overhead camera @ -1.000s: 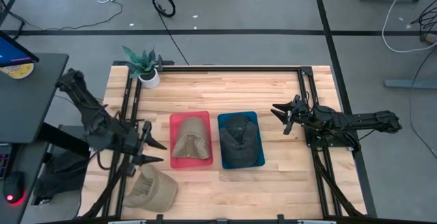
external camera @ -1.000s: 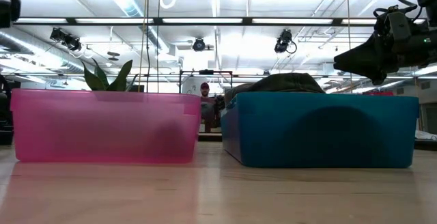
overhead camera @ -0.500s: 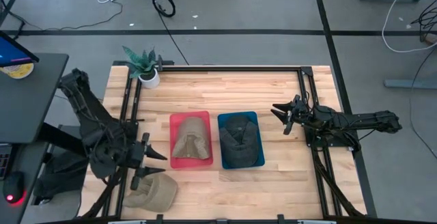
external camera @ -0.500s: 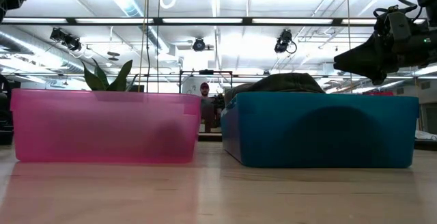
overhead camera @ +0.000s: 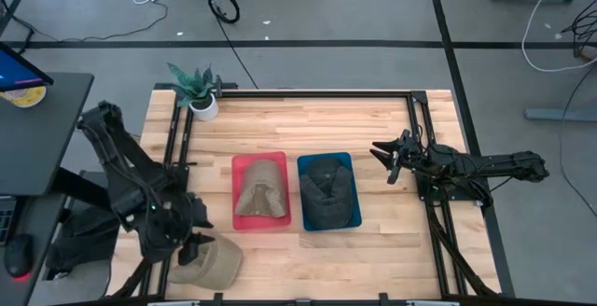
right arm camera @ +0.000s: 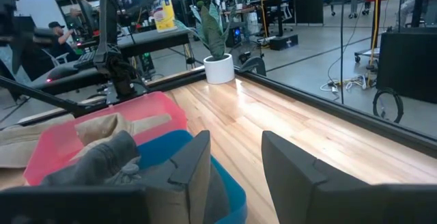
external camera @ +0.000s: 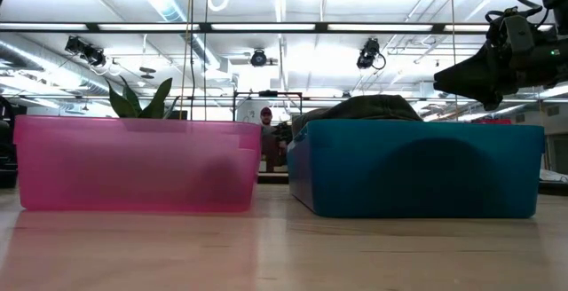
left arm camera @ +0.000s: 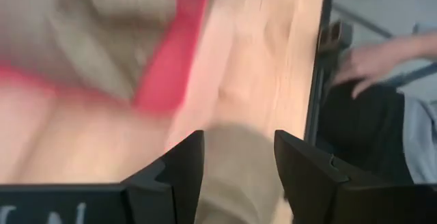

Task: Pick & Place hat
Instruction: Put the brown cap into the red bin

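Observation:
A loose tan hat (overhead camera: 211,261) lies on the table near its front left corner. My left gripper (overhead camera: 193,238) is open and points down just over the hat's far left edge; in the left wrist view the hat (left arm camera: 235,157) shows between the open fingers (left arm camera: 239,183). They do not touch it. A second tan hat (overhead camera: 259,197) lies in the red bin (overhead camera: 239,164). A dark hat (overhead camera: 326,194) lies in the blue bin (overhead camera: 353,215). My right gripper (overhead camera: 386,159) hovers open to the right of the blue bin, and it also shows in the low view (external camera: 441,78).
A potted plant (overhead camera: 198,91) stands at the far left corner. Black frame rails (overhead camera: 415,119) run along the table's sides. A person's hand (left arm camera: 365,61) shows beyond the table's edge in the left wrist view. Bare wood lies in front of both bins (overhead camera: 317,259).
My left gripper has gone toward the table's near edge and down, from beside the red bin to over the loose tan hat. It has tipped from pointing toward the table's right to pointing down. The hats and bins have stayed in place.

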Robot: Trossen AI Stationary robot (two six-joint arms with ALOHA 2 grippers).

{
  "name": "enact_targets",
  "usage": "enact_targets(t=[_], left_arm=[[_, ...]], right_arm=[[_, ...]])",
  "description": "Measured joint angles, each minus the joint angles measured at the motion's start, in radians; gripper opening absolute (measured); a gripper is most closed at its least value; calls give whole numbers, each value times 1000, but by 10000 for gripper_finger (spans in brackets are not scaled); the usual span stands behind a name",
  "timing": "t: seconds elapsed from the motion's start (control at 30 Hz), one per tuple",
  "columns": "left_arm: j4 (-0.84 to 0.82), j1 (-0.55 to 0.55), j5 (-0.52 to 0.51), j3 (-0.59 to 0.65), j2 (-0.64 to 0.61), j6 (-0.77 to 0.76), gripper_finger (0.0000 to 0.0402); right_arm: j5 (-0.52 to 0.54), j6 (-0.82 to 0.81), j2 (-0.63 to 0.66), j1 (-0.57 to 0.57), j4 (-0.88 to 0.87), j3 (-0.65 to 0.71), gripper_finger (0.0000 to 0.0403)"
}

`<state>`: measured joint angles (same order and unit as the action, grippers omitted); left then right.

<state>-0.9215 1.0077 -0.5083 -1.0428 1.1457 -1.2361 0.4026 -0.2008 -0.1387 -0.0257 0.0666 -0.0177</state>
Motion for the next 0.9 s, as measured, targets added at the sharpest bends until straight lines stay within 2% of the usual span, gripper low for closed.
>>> enact_targets(t=[0.23,0.37,0.9], left_arm=[[0,-8,213,0,104,-225,181],[0,-13,315,0,157,-297,181],[3,-32,353,0,292,-461,181]], right_arm=[[0,0,0,0,0,0,137],[0,0,0,0,0,0,137],[0,0,0,0,0,0,137]])
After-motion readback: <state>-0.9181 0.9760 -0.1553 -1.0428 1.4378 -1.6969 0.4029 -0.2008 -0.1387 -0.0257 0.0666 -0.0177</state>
